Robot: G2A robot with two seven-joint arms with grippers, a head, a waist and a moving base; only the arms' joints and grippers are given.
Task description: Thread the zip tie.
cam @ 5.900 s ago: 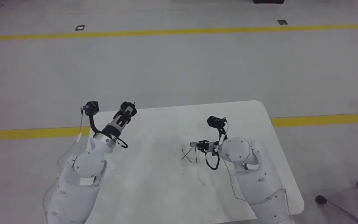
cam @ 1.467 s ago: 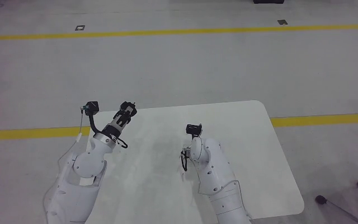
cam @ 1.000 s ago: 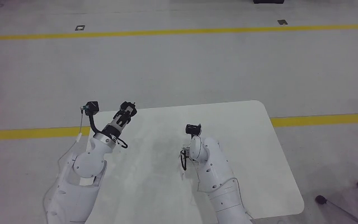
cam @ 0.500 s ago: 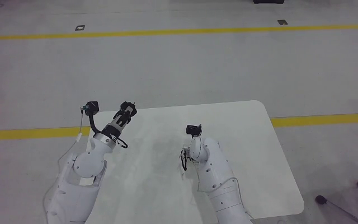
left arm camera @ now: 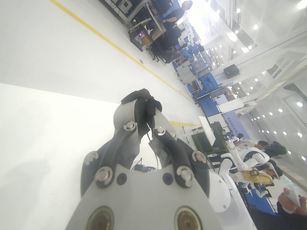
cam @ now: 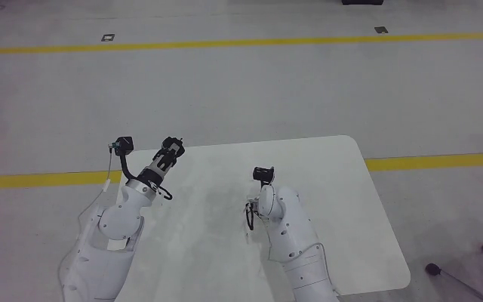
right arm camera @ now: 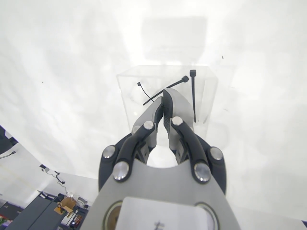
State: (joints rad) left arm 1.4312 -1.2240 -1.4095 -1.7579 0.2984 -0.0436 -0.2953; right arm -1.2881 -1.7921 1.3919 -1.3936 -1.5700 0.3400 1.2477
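The right gripper (right arm camera: pixel 163 96) hangs point-down over the middle of the white table (cam: pixel 339 166). Its two fingers meet only at the tips, with a narrow gap between the pads behind them. The tips are down in a small clear box (right arm camera: pixel 209 89) that stands on the table. They meet just where a black zip tie (right arm camera: pixel 178 82) runs slantwise across the box floor, with its head out to one side of the tips and its tail to the other. From where I stand I cannot tell whether the strap is actually pinched or only lies against the tips.

Two more ties are in the same box. A long tie (right arm camera: pixel 193 96) lies straight beside the fingers, its head near the slanted one's head but not touching it. A short tie (right arm camera: pixel 143 90) has its strap crossing the slanted one's tail.

Over on the left, the left gripper (left arm camera: pixel 145 105) is held up above the far left corner of the table, well apart from the box. Its black-covered fingers are closed tip to tip, with nothing between them that I can make out.
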